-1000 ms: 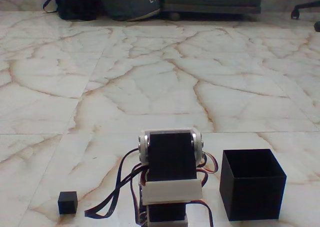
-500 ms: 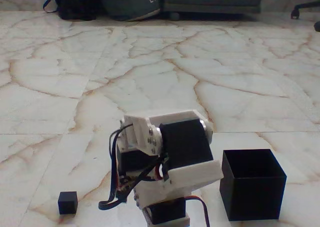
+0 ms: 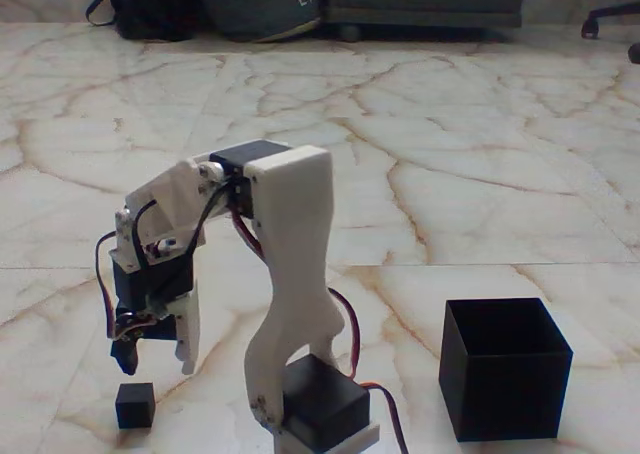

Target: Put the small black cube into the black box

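Down at the lower left of the fixed view, the jaws (image 3: 155,352) hang spread just above the small black cube (image 3: 134,405) on the marble floor (image 3: 300,124), well apart from the black box (image 3: 505,369) at right.

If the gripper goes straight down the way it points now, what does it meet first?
Most likely the small black cube, which sits on the floor just below the gripper; depth is unclear from this view.
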